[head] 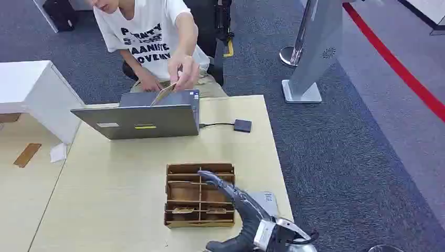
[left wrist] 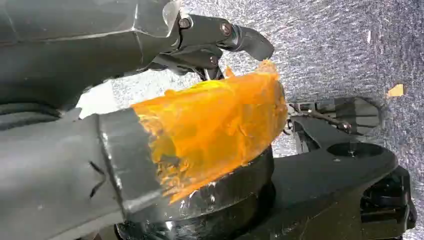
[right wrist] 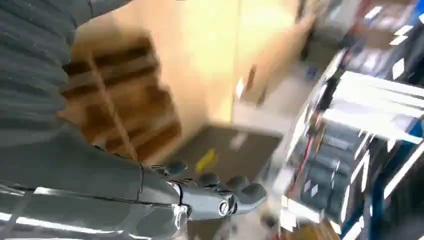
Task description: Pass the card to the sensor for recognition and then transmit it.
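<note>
**Card in the person's fingers; right robot hand moving over the organizer**

The card (head: pixel 163 93) is pinched by the person's hand (head: pixel 183 73) above the laptop (head: pixel 139 118), at 12 o'clock on the table (head: pixel 105 178), well apart from the sensor (head: pixel 242 125) at 1 o'clock. The right robot hand (head: pixel 218 184) is extended over the wooden organizer (head: pixel 199 195), released, nothing grasped; the left robot hand (left wrist: pixel 200 45) is apparently empty, though whether it is open cannot be judged. A careless reach could snag the organizer's dividers, and the blurred right wrist view suggests fast motion.

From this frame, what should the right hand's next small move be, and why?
Probably move the right hand up and away from the wooden organizer, toward the person's hand, to take the card: it hovers over the compartments apparently empty, and the person already holds the card by the laptop.
</note>
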